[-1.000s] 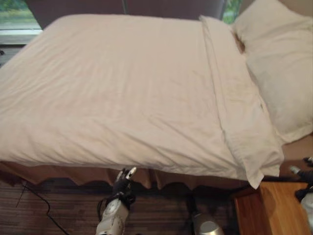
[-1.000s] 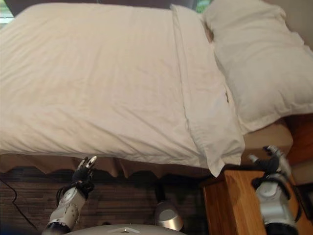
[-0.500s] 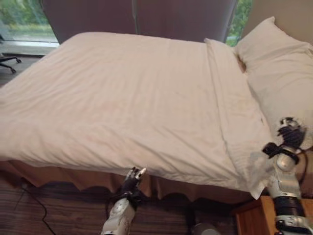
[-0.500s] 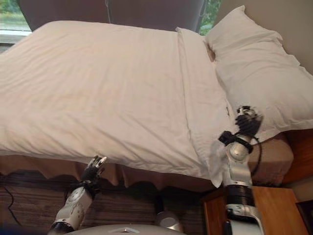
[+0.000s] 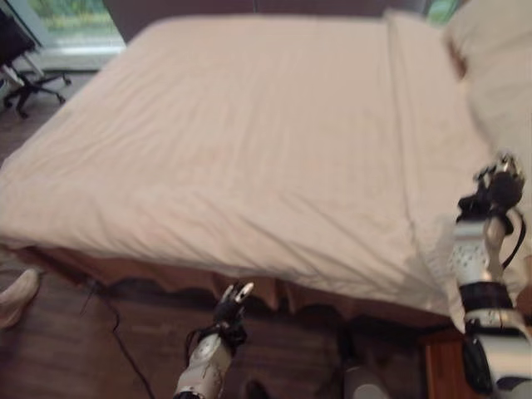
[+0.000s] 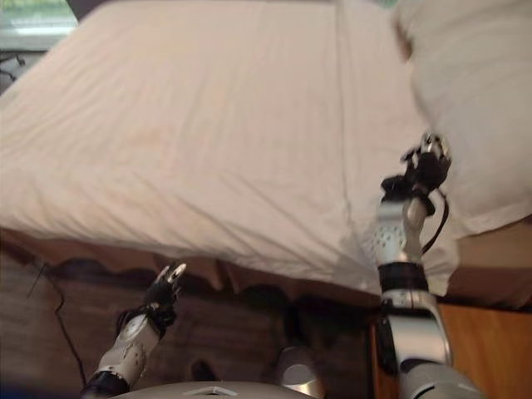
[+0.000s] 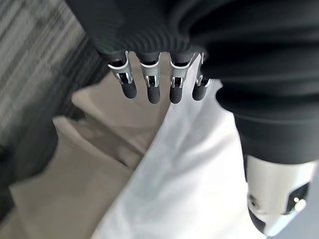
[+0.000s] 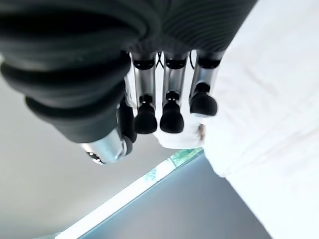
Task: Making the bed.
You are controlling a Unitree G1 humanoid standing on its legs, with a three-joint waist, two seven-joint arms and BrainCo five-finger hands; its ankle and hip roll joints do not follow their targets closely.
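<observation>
The left hand (image 5: 231, 301) is seen nearest, below the near edge of the bed, its fingers (image 7: 151, 89) held out fairly straight and holding nothing; past them in its wrist view a tan bed skirt (image 7: 75, 174) and a hanging white corner of cloth appear. Dark floor (image 5: 66, 349) lies open in front of the bed's near edge, with a pale shoe-like shape (image 5: 17, 295) at the far left of that strip, too blurred to be named with certainty. A wooden nightstand (image 6: 490, 349) stands beside the bed's near right corner. The white duvet (image 5: 241, 141) is spread over the bed, its near edge hanging over the tan skirt and lightly creased. The right hand (image 6: 426, 166) is raised over the bed's near right corner, above the folded duvet band (image 6: 366, 108), its fingers (image 8: 172, 112) nearly closed. Beyond it, at the bed's right end, a white pillow (image 6: 474, 100) lies beside the band. Past the far left corner of the bed, an office chair (image 5: 25, 66) stands on the floor.
</observation>
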